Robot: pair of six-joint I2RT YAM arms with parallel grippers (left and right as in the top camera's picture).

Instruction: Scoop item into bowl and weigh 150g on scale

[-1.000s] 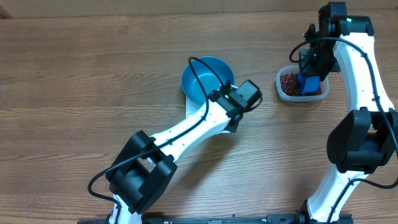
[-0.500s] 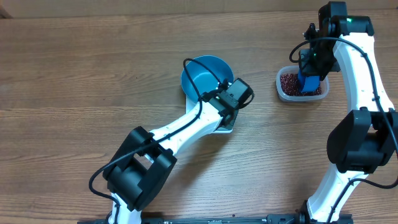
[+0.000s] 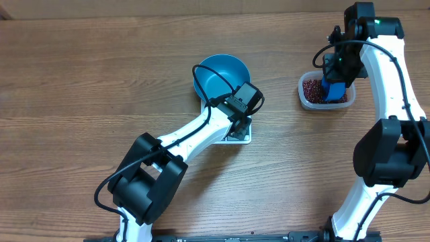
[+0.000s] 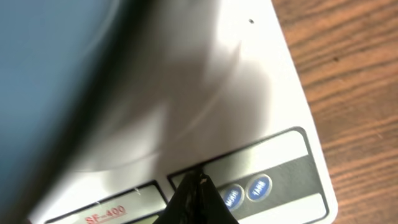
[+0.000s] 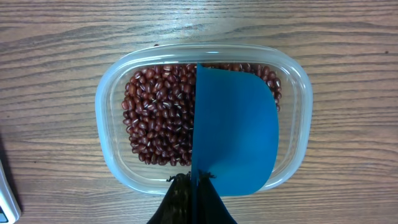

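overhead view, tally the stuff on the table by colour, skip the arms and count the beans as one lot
blue: 2 (bowl, scoop)
white: 1 (scale)
clear: 1 (tub)
red-brown: 1 (beans, one lot in the tub)
total: 5

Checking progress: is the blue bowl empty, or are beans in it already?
Empty, where visible: the bowl shows bare blue; beans lie in the tub.
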